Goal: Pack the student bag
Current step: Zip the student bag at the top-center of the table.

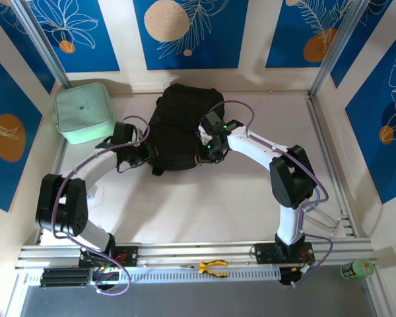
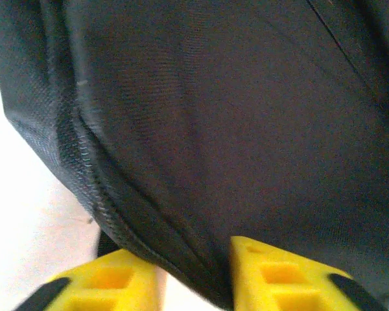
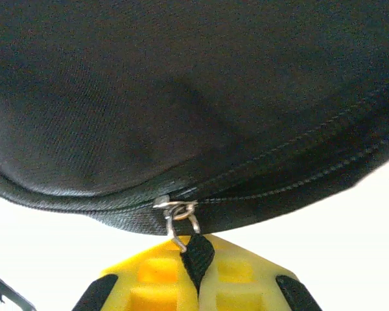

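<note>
1. Student bag: its zip pull, a black strap on a small metal ring, is pinched between the closed yellow fingers of the right gripper.
2. The left gripper has its fingers parted, with a stitched edge of the black fabric hanging between them, unclamped.
3. The bag lies flat at the far middle of the table, with one arm reaching in at each side.
4. A mint-green case sits to its left, in the far left corner.

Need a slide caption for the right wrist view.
Right gripper shut on the black zipper pull of the student bag, at the bag's edge.
</note>
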